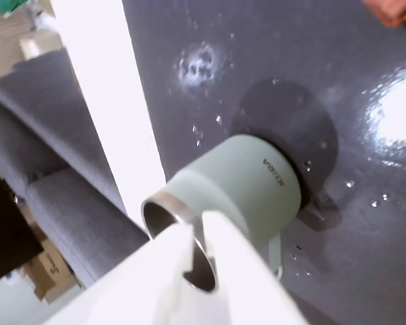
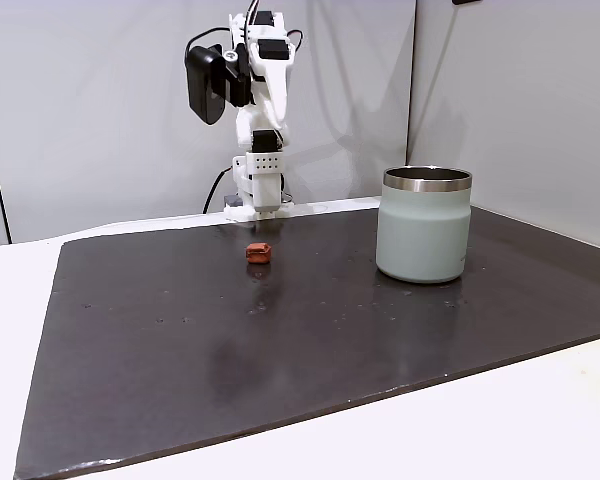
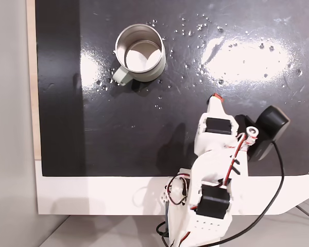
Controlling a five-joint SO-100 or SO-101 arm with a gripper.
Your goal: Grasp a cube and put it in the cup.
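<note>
The cube (image 2: pixel 259 252) is a tiny rust-red block lying on the dark mat in a fixed view. From above, only a red sliver of the cube (image 3: pixel 217 97) shows past the gripper's tip, and in the wrist view the cube (image 1: pixel 392 10) is a red blur at the top right corner. The pale grey-green cup (image 2: pixel 424 228) stands upright to the right, its steel rim (image 3: pixel 117 46) open and the inside bare. The arm is folded back. My gripper (image 2: pixel 265 207) hangs just behind the cube, with its fingers (image 1: pixel 223 233) together and nothing between them. The cup (image 1: pixel 247 183) lies ahead of them.
A dark glossy mat (image 2: pixel 280 350) covers a white table (image 2: pixel 500 420), with small droplets and glare patches (image 3: pixel 242 51) on it. A short tab (image 3: pixel 121 76) sticks out of the cup's side. Cables (image 3: pixel 270 175) trail from the arm's base. A grey sofa (image 1: pixel 61 203) lies beyond the table edge.
</note>
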